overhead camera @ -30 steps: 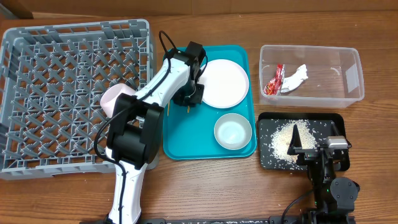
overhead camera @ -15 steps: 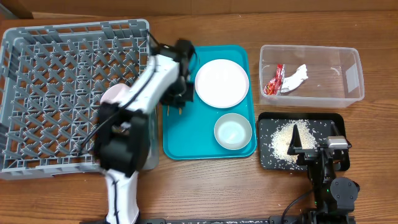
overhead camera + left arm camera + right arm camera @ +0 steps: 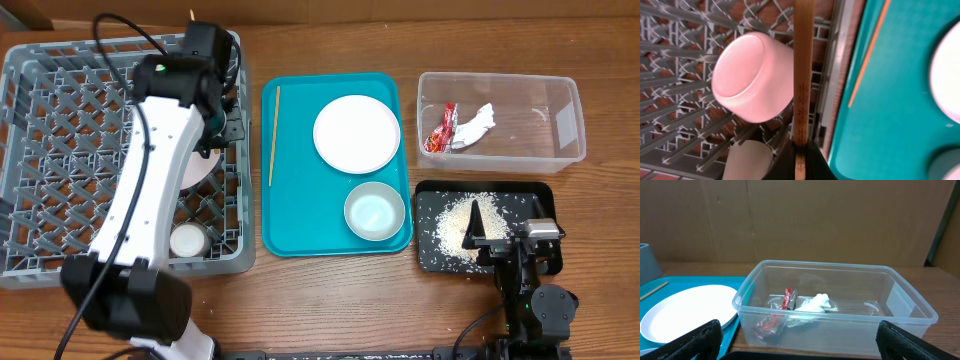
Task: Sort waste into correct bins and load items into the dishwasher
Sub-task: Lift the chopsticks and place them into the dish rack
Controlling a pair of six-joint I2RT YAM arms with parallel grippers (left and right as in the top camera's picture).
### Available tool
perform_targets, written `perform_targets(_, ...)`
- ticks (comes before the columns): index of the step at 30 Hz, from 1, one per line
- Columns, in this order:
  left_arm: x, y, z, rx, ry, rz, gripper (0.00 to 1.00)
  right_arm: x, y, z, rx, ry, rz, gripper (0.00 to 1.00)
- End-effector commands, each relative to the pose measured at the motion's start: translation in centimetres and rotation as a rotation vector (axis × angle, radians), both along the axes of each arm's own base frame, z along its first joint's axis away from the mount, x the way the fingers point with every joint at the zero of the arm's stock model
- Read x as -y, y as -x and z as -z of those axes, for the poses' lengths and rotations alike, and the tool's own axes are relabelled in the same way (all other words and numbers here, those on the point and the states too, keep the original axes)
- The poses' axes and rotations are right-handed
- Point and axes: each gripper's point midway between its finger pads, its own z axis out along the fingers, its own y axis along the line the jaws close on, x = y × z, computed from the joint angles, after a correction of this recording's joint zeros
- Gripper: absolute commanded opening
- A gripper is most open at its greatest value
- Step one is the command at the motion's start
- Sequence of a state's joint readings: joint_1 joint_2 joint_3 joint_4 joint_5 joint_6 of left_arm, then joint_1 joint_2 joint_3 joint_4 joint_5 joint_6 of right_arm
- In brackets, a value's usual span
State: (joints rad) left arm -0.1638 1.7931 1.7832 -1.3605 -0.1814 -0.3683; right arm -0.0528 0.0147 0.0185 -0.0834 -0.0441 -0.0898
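Observation:
My left gripper [image 3: 216, 112] is over the right side of the grey dish rack [image 3: 60, 150], shut on a wooden chopstick [image 3: 803, 75] that runs lengthwise over a pink bowl [image 3: 752, 75] lying among the pegs. The bowl [image 3: 192, 170] and a white cup [image 3: 188, 240] sit in the rack. The second chopstick [image 3: 272, 135] lies on the teal tray with the plate [image 3: 357, 133] and a small bowl [image 3: 374, 211]. The clear tub [image 3: 560, 120] holds the red wrapper [image 3: 440, 130] and tissue [image 3: 476, 124]. My right gripper [image 3: 498, 238] is open over the black tray [image 3: 535, 195] of rice [image 3: 452, 225].
The teal tray [image 3: 300, 215] sits between the rack and the two bins. In the right wrist view the tub [image 3: 840, 330] is straight ahead of the open right gripper [image 3: 799, 330], with the plate [image 3: 685, 312] to its left. Bare wooden table [image 3: 350, 300] lies in front.
My left arm has swung left from the teal tray to over the dish rack, carrying one chopstick. The other chopstick stays on the tray. The right arm has not moved.

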Motion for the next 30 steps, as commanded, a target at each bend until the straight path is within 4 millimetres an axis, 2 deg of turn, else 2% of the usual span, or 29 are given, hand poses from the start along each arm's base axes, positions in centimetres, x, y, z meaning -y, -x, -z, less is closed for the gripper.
perform_targets(1,-0.7,0.1,3.1,-0.076,-0.046,-0.043,0.04,0.3,0.0,0.2,0.005,0.005,0.013,1.00)
perform_targets(5,-1.3,-0.5,5.2,-0.092,-0.071,-0.113,0.04,0.3,0.0,0.2,0.005,0.005,0.013,1.00)
perform_targets(10,-1.0,-1.1,7.7,-0.123,-0.068,-0.120,0.04,0.3,0.0,0.2,0.005,0.005,0.013,1.00)
perform_targets(15,-0.3,-0.9,10.2,-0.213,-0.050,-0.021,0.04,0.3,0.0,0.2,0.005,0.005,0.013,1.00)
perform_targets(18,0.4,-0.4,10.8,-0.256,-0.027,0.036,0.06,0.3,0.0,0.2,0.005,0.005,0.013,1.00)
perform_targets(19,0.4,-0.3,10.8,-0.259,-0.027,0.037,0.08,0.3,0.0,0.2,0.005,0.005,0.013,1.00)
perform_targets(21,0.4,-0.1,10.3,-0.257,-0.027,0.040,0.18,0.3,0.0,0.2,0.005,0.005,0.013,1.00)
perform_targets(25,0.8,0.6,7.6,-0.234,0.004,0.061,0.52,0.3,0.0,0.2,0.005,0.005,0.013,1.00)
perform_targets(26,1.1,0.5,6.7,-0.211,0.022,0.068,0.57,0.3,0.0,0.2,0.005,0.005,0.013,1.00)
perform_targets(27,1.3,0.5,6.0,-0.191,0.035,0.074,0.58,0.3,0.0,0.2,0.005,0.005,0.013,1.00)
perform_targets(28,2.4,0.1,4.2,-0.125,0.092,0.103,0.58,0.3,0.0,0.2,0.005,0.005,0.013,1.00)
perform_targets(30,4.0,-0.4,2.7,-0.057,0.160,0.149,0.57,0.3,0.0,0.2,0.005,0.005,0.013,1.00)
